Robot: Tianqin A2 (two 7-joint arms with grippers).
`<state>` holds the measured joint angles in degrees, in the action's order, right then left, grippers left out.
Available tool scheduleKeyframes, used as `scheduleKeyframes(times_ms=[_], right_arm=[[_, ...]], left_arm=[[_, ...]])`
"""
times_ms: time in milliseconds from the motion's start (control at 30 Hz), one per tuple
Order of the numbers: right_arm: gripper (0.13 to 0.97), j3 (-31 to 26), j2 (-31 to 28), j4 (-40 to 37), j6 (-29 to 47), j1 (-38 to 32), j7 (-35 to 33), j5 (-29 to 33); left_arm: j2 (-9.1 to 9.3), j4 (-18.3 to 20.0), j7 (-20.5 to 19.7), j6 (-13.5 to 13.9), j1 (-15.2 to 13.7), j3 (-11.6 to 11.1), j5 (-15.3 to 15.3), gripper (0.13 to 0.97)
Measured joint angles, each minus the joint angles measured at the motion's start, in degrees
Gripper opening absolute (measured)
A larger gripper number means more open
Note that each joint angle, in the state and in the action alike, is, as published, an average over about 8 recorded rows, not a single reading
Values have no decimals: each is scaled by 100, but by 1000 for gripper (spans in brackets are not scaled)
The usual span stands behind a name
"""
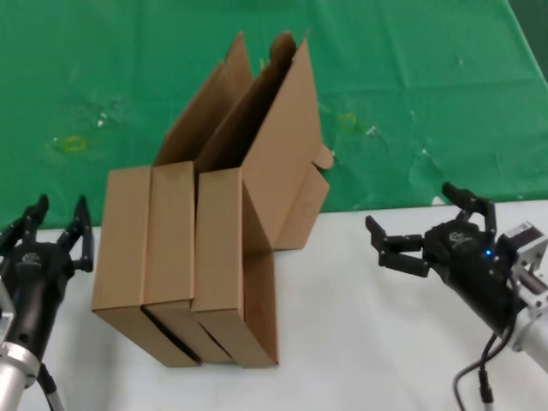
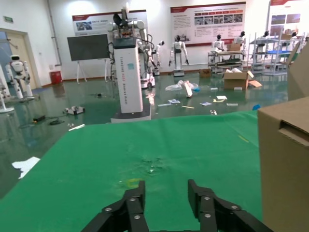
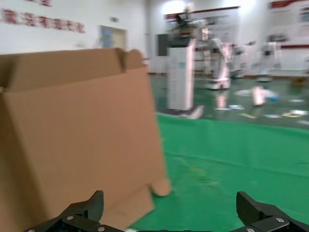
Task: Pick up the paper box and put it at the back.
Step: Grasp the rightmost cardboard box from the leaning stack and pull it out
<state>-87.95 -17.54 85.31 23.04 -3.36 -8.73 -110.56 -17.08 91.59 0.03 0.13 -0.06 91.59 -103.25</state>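
No writing can be read anywhere. The wall posters (image 2: pixel 207 21) and the tall white stand (image 2: pixel 128 72) in the left wrist view carry print too small to make out, and the red characters on the wall (image 3: pixel 43 20) in the right wrist view are blurred.

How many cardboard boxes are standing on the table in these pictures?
3, side by side and touching on the white table: the left box, the middle box and the right box, whose raised lid leans back toward the green cloth. Nothing suggests another behind them.
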Motion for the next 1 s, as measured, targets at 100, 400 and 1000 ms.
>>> scheduleKeyframes(times_ms=[100, 400, 1000], right_arm=[[966, -160, -364, -267, 738, -137, -85, -420], [966, -1142, -1462, -1201, 3066, -837, -715, -1281], [966, -1854, -1107, -1516, 4292, -1440, -1214, -624]], left_arm=[[0, 0, 0, 0, 0, 0, 0, 371], [0, 0, 0, 0, 0, 0, 0, 278], [0, 0, 0, 0, 0, 0, 0, 146]])
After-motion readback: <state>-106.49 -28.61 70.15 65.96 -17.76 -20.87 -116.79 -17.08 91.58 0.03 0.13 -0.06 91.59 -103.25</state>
